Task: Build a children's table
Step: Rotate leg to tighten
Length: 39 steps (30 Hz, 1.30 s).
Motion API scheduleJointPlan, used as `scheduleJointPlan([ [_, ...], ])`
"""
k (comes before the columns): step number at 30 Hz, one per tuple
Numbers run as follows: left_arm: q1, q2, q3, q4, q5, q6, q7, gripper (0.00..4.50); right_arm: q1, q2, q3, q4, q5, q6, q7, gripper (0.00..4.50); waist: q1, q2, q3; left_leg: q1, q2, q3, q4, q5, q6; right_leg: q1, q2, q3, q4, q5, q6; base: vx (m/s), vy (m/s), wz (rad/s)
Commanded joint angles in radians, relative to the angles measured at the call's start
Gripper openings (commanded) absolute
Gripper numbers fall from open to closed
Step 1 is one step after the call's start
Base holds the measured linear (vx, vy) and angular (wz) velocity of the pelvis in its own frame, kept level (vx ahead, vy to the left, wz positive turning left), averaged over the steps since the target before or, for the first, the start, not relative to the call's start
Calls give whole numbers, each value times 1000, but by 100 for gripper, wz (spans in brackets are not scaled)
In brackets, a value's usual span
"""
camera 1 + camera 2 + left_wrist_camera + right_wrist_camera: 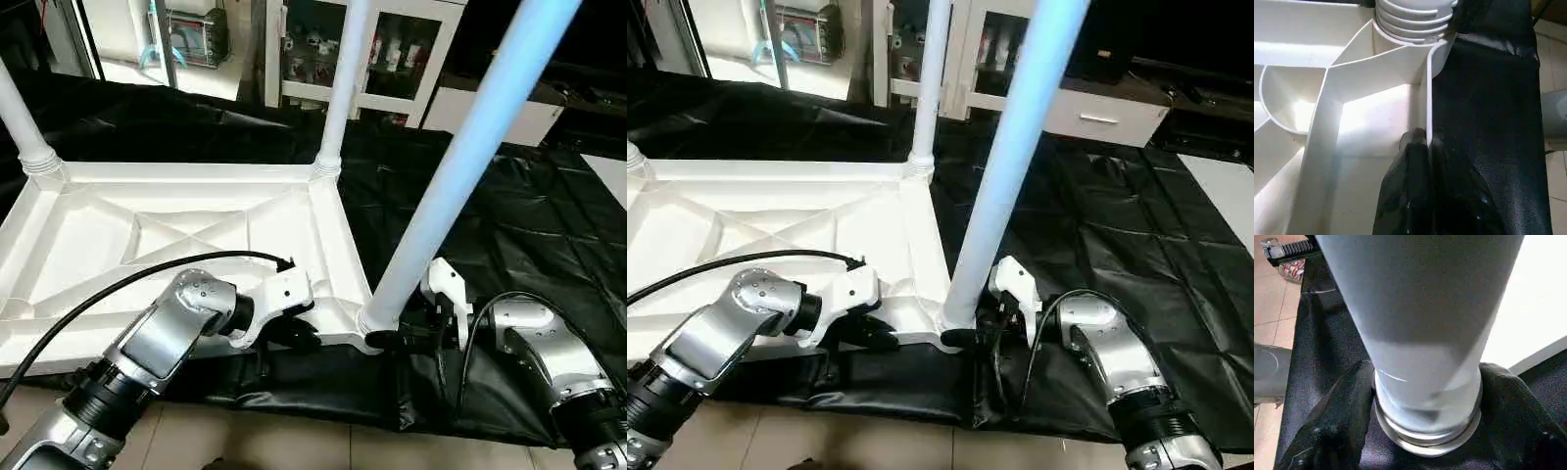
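Presently, table top (pixel 147 235): laid upside down on a black sheet (pixel 509 225) spread over a work table, X-ribbed underside turned up.
Legs: three are seen standing upright in corner sockets; the near leg (pixel 460 166) is seated in the corner closest to the robot's right.
Left gripper (pixel 294 328): fingers (pixel 1415 196) are clenched on the top's near rim wall, one each side.
Right gripper (pixel 402 338): fingers are set around the near leg's base; whether it is grasped cannot be told.

A black sheet (pixel 549 225) covers the work table, bearing the upturned table top (pixel 118 235).
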<state>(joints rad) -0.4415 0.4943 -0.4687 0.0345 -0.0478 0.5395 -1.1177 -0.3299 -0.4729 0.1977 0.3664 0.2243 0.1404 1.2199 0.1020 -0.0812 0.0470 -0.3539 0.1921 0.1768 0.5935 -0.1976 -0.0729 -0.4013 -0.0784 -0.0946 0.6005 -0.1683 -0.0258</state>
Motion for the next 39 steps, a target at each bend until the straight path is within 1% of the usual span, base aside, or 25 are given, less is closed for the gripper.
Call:
scheduleJointPlan([
  [1,-3,-8,-23,-23,-14,3,-17,0,-4,5,3,-2,1,-17,12,281,-3,4,-56,7,49,-13,-73,-160,30,50,-78,59,-63,-227,-185,0,0,0],
  [4,-5,-8,-23,-20,-12,3,-16,0,-3,13,1,2,-5,-18,-7,278,-2,5,-57,8,49,-12,-73,-161,30,50,-78,59,-63,-227,-186,0,0,0],
  [6,-6,-16,-15,-9,-9,7,0,0,-16,33,-1,43,-46,-23,-91,277,-4,6,-55,7,49,-13,-74,-164,27,49,-77,59,-64,-231,-186,0,0,0],
  [8,-11,-27,-9,4,-1,15,23,0,-24,46,-3,68,-72,-25,-150,277,-13,7,-49,10,47,-15,-79,-229,5,46,-78,56,-75,-321,-168,0,0,0],
  [9,-22,-56,9,38,12,29,79,0,-37,72,-14,101,-95,-9,-238,276,-15,5,-50,10,47,-17,-79,-243,-1,48,-79,56,-76,-347,-159,0,0,0],
  [10,-35,-89,30,76,24,45,139,0,-47,101,-30,125,-102,16,-315,276,-21,5,-48,9,46,-19,-81,-261,-11,46,-79,55,-82,-389,-143,0,0,0],
  [11,-36,-92,32,79,25,46,145,0,-48,104,-32,127,-103,18,-322,276,-24,6,-47,13,45,-19,-80,-279,-18,41,-79,55,-88,-425,-130,0,0,0],
  [12,-50,-121,51,114,35,65,200,0,-59,135,-52,150,-104,52,-401,275,-26,6,-48,13,45,-21,-79,-286,-23,41,-78,55,-86,-436,-128,0,0,0],
  [13,-66,-157,72,153,44,87,261,0,-72,171,-74,171,-105,78,-489,275,-30,4,-48,12,44,-25,-80,-302,-29,42,-81,50,-92,-476,-112,0,0,0],
  [15,-83,-188,89,187,51,115,312,0,-84,205,-92,190,-110,101,-575,275,-33,6,-49,14,43,-27,-79,-314,-33,38,-82,50,-97,-502,-95,0,0,0],
  [16,-105,-227,107,229,61,136,376,0,-98,250,-118,213,-115,118,-690,275,-41,5,-47,15,40,-24,-78,-316,-34,31,-80,51,-101,-513,-91,0,0,0],
  [17,-134,-277,125,283,78,142,461,0,-112,316,-154,238,-113,138,-832,275,-43,6,-50,15,40,-28,-77,-321,-39,35,-82,47,-102,-529,-81,0,0,0],
  [18,-137,-282,126,288,80,142,469,0,-113,323,-158,240,-112,140,-845,275,-45,5,-49,13,39,-27,-78,-317,-39,33,-81,48,-103,-526,-76,0,0,0],
  [20,-169,-349,154,351,91,113,585,0,-128,408,-192,268,-99,134,-983,275,-46,7,-52,16,40,-29,-79,-331,-42,30,-81,46,-103,-514,-69,0,0,0],
  [21,-175,-366,160,362,91,103,610,0,-133,429,-193,276,-99,134,-1008,275,-45,9,-53,20,41,-27,-79,-334,-45,25,-80,48,-103,-474,-74,0,0,0],
  [22,-190,-406,174,390,100,87,659,0,-148,477,-194,299,-109,140,-1078,275,-45,9,-53,18,41,-27,-80,-335,-42,27,-80,49,-100,-463,-78,0,0,0],
  [24,-196,-418,178,400,103,83,672,0,-153,489,-192,307,-117,140,-1102,275,-43,11,-53,18,39,-25,-81,-333,-37,27,-79,50,-101,-447,-73,0,0,0],
  [26,-216,-439,191,429,104,70,704,0,-166,502,-167,312,-141,109,-1104,275,-41,9,-55,12,39,-23,-82,-314,-28,31,-81,52,-97,-413,-74,0,0,0],
  [28,-229,-445,198,446,106,64,715,0,-177,506,-167,314,-145,86,-1101,275,-37,8,-56,14,38,-19,-81,-295,-19,29,-80,54,-94,-394,-77,0,0,0],
  [30,-234,-439,198,453,106,59,715,0,-183,503,-173,317,-145,65,-1097,275,-34,9,-58,8,39,-19,-82,-264,-12,36,-82,54,-89,-364,-82,0,0,0],
  [33,-232,-425,201,456,107,56,707,0,-183,495,-182,299,-127,28,-1048,275,-30,12,-60,6,41,-17,-82,-228,-6,39,-82,56,-81,-297,-99,0,0,0],
  [34,-230,-417,204,458,109,52,700,0,-168,485,-185,252,-82,29,-955,275,-28,12,-61,6,41,-16,-81,-214,-1,41,-80,56,-77,-267,-108,0,0,0],
  [36,-229,-412,205,460,111,49,695,0,-158,480,-188,225,-61,31,-919,331,-23,11,-61,3,42,-13,-80,-184,14,45,-80,57,-72,-224,-122,0,0,0],
  [37,-228,-409,204,461,112,46,691,0,-151,477,-193,209,-46,36,-902,345,-19,12,-62,4,42,-12,-79,-170,20,46,-81,57,-70,-209,-129,0,0,0],
  [39,-224,-400,202,461,111,42,681,0,-140,467,-201,188,-28,40,-878,365,-20,11,-61,-3,41,-14,-81,-171,32,52,-80,57,-72,-215,-125,0,0,0],
])
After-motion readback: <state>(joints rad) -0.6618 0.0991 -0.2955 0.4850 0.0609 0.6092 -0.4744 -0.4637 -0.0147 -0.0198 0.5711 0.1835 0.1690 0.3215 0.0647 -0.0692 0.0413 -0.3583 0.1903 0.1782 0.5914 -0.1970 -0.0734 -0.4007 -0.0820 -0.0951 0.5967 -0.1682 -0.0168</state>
